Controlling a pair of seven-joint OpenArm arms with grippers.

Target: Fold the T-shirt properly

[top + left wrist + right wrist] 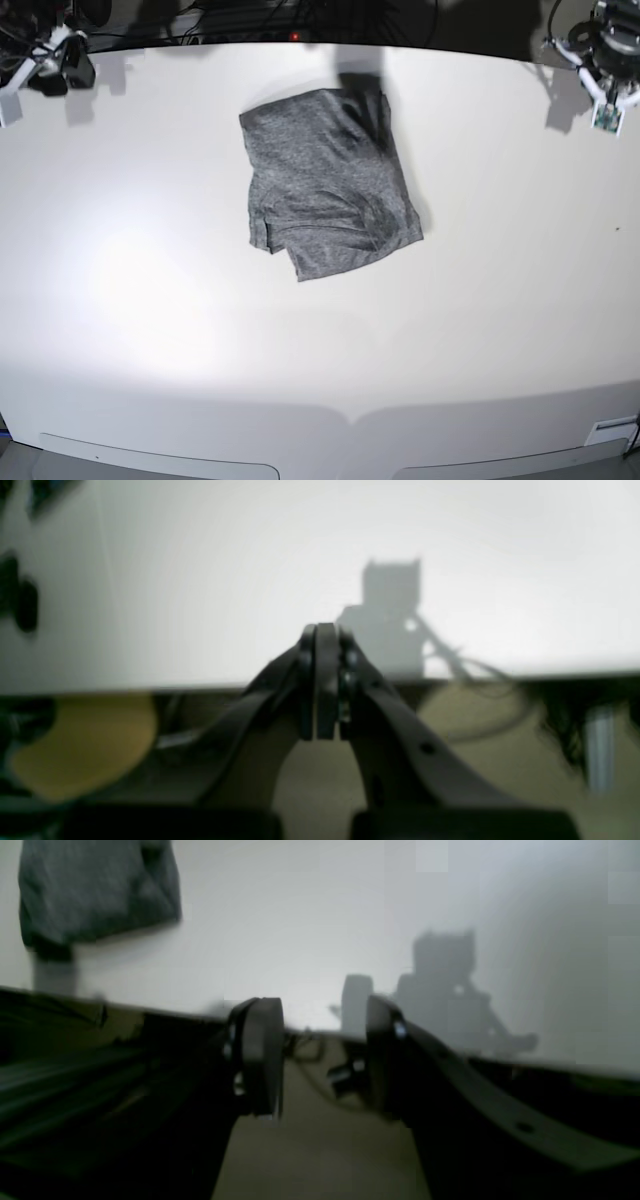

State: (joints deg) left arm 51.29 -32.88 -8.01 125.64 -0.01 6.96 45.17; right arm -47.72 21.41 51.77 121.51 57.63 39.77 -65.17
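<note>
Heather-grey T-shirt [325, 185], folded, rumpled compact square

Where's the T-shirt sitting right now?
In the base view the T-shirt lies folded on the white table, just above centre, clear of both grippers at the far corners.

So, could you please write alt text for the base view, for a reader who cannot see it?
A grey T-shirt, folded into a rough, slightly skewed rectangle, lies on a white table a little above centre. Both arms are moving at the far corners, the left claw at top right and the right claw at top left, neither touching the shirt.
</note>
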